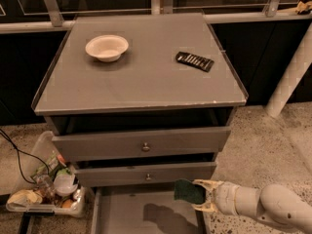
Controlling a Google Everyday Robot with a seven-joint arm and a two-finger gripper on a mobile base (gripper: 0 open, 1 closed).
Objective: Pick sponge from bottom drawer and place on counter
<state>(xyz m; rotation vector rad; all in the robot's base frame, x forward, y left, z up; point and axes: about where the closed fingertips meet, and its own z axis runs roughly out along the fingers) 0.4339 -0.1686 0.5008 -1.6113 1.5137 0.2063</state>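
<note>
My gripper (201, 196) comes in from the lower right and is shut on the sponge (189, 191), whose dark green face shows. It holds the sponge above the right side of the open bottom drawer (122, 213), a shallow grey tray pulled out below the two upper drawers. A shadow of the sponge falls on the drawer floor. The counter (146, 77) is the broad grey cabinet top above, well higher than the gripper.
A white bowl (107, 47) sits at the counter's back left and a flat black ridged object (194, 60) at its back right. A tray of clutter (46, 191) with a cable lies on the floor at the left. A white post (291, 72) stands at the right.
</note>
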